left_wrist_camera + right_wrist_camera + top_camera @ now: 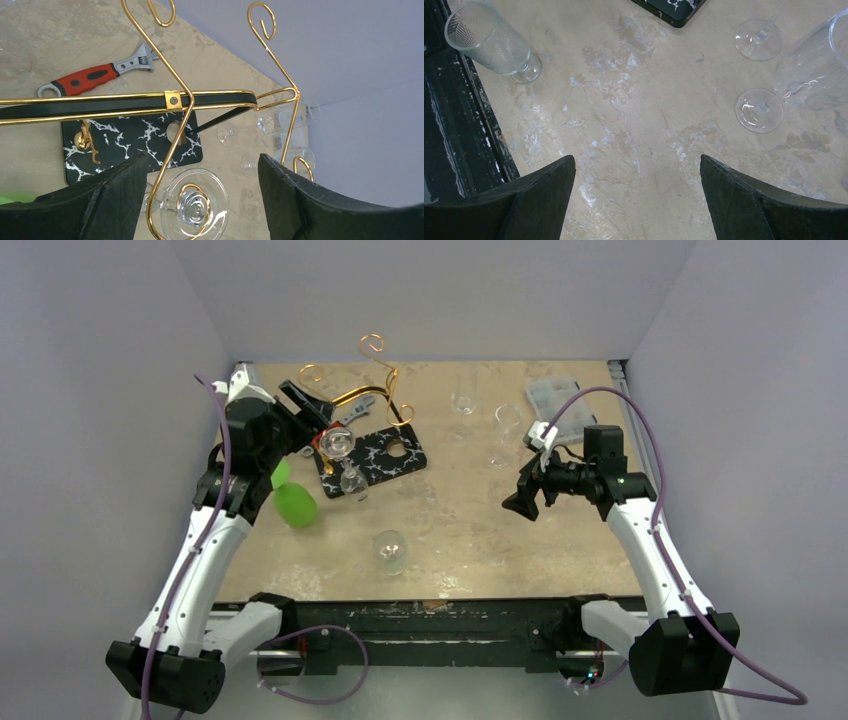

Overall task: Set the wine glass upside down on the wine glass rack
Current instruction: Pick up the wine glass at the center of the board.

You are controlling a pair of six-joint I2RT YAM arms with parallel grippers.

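The wine glass [196, 205] hangs upside down, its round foot on top and a curled scroll loop of the gold wine glass rack [175, 100] around its stem. In the top view the glass [338, 446] hangs over the near left corner of the black white-veined board [385, 455], below the rack [372, 380]. My left gripper [202, 157] stands open above the foot, one finger on each side, touching neither the glass nor the wire. In the top view the left gripper [318, 418] is just left of the glass. My right gripper [638, 157] is open over bare table, holding nothing.
A red-handled wrench [95, 75] lies behind the rack. A green object [293, 502] sits by the left arm. One clear glass [390, 550] is at the table's front centre, and other glasses [507, 430] and a plastic box [556, 395] are at the back right. Near the right gripper [522, 502] are two stemmed glass feet [759, 110].
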